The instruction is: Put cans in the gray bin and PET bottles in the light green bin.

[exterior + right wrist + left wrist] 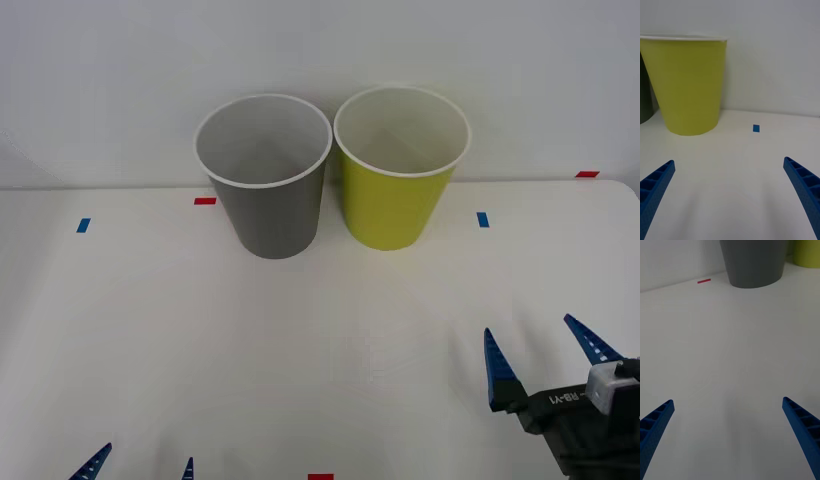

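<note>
The gray bin (270, 210) stands upright at the back of the white table (330, 340), and its white inside holds nothing that I can see. Touching or nearly touching its right side is the light green bin (392, 205), also upright. The cans and PET bottles are out of view. My right gripper (527, 328) hovers open near the front right, facing the light green bin (690, 82) with bare table between its fingers. My left gripper (148, 455) is open at the front left edge, facing the gray bin (754, 262) from well back.
Small tape marks lie on the table: red (204, 200) and blue (83, 225) on the left, blue (483, 219) and red (587, 174) on the right, red (320, 477) at the front. A white wall rises close behind the bins.
</note>
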